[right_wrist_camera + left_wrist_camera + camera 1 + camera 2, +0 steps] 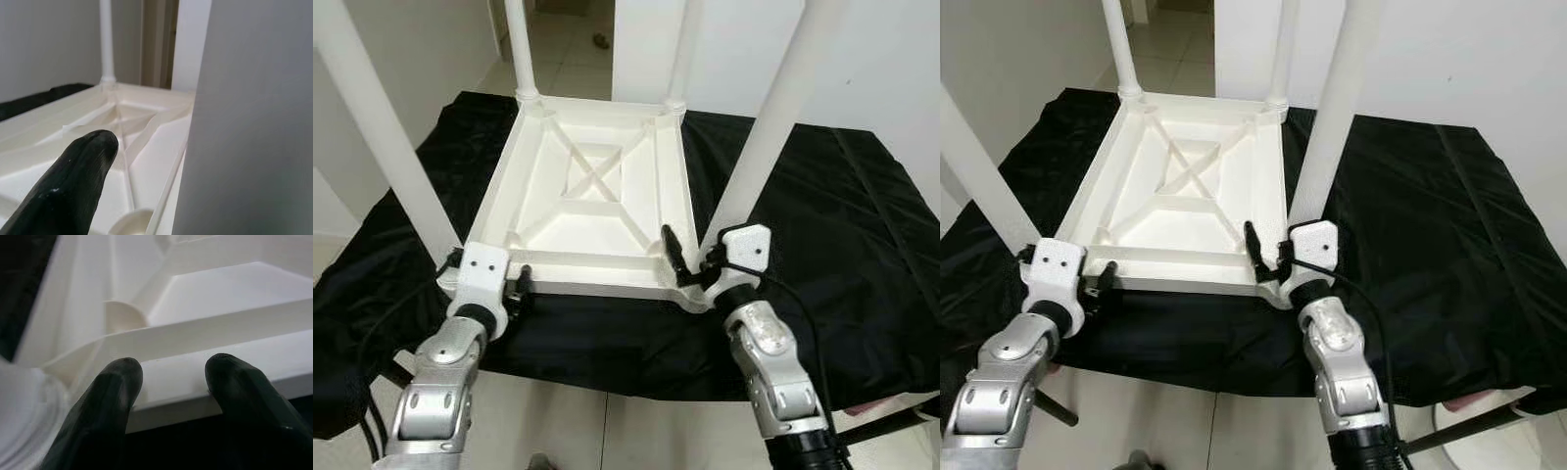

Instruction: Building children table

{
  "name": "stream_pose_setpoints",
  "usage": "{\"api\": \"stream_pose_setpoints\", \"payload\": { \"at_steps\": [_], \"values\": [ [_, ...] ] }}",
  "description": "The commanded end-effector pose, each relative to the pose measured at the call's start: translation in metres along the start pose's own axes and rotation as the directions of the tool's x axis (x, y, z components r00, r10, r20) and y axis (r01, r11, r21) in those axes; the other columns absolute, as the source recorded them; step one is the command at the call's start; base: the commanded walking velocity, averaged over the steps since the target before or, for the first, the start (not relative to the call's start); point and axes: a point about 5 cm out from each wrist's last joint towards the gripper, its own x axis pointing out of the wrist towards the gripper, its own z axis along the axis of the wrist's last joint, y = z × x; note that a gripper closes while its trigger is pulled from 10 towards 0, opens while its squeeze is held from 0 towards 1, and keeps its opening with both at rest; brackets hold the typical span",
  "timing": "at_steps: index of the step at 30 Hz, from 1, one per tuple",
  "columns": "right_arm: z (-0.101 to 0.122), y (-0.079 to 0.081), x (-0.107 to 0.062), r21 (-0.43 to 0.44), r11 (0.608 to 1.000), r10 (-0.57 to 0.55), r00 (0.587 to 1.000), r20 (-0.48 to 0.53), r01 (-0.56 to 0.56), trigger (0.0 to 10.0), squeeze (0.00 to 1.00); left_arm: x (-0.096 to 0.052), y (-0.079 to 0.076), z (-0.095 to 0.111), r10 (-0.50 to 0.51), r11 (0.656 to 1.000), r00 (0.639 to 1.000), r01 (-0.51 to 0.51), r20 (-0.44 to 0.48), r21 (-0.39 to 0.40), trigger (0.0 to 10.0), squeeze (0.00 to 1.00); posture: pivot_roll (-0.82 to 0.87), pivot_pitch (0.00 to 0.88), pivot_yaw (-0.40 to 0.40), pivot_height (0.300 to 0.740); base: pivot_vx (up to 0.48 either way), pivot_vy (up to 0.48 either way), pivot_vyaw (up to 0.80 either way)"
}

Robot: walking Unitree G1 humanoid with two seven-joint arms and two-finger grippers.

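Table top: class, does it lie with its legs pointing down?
No, the table top lies upside down on the black cloth, legs pointing up.

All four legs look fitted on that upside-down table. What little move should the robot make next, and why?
Probably close the left gripper on the near rim of the upturned white table top: its fingers reach over that edge, still open, while the right gripper is at the near right leg.

Head stereo pair looks forward and down from above near edge, both eyes sharing upturned table (592,186) on black-draped counter (862,235). Left wrist cam sits very close, aimed along fingers (105,404) at near rim. Right wrist cam looks across underside toward far leg (106,41), near leg probably blocking half.
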Motion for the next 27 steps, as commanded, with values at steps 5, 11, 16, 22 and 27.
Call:
{"api": "stream_pose_setpoints", "payload": {
  "at_steps": [5, 11, 16, 22, 27],
  "values": [
    [0.013, -0.003, 0.007, -0.004, 1.0, -0.005, 0.999, 0.043, 0.005, 10.0, 0.0, 0.012, -0.027, 0.01, -0.103, 0.994, 0.994, 0.104, 0.028, -0.045, 10.0, 0.0, 0.07, 0.034, -0.029, 0.74, 0.0, 0.0, 0.0],
    [0.018, -0.002, 0.009, -0.014, 1.0, -0.002, 0.998, 0.063, 0.003, 10.0, 0.0, 0.032, -0.032, 0.024, -0.055, 0.994, 0.997, 0.06, 0.05, -0.094, 10.0, 0.0, 0.07, 0.034, -0.036, 0.74, 0.0, 0.0, 0.0],
    [0.026, -0.008, 0.01, -0.036, 0.998, -0.044, 0.995, 0.092, 0.048, 10.0, 0.0, 0.042, -0.029, 0.027, -0.007, 0.994, 0.999, 0.013, 0.053, -0.108, 10.0, 0.0, 0.05, 0.036, -0.038, 0.74, 0.0, 0.0, 0.0],
    [0.039, -0.015, 0.014, -0.05, 0.995, -0.083, 0.988, 0.133, 0.09, 10.0, 0.0, 0.048, -0.021, 0.023, 0.054, 0.994, 0.998, -0.05, 0.043, -0.102, 10.0, 0.0, 0.04, 0.035, -0.032, 0.74, 0.0, 0.0, 0.0],
    [0.054, -0.02, 0.017, -0.062, 0.991, -0.11, 0.979, 0.174, 0.122, 10.0, 0.0, 0.05, -0.01, 0.016, 0.12, 0.988, 0.992, -0.117, 0.028, -0.098, 10.0, 0.0, 0.04, 0.039, -0.032, 0.74, 0.0, 0.0, 0.0]
  ]
}}
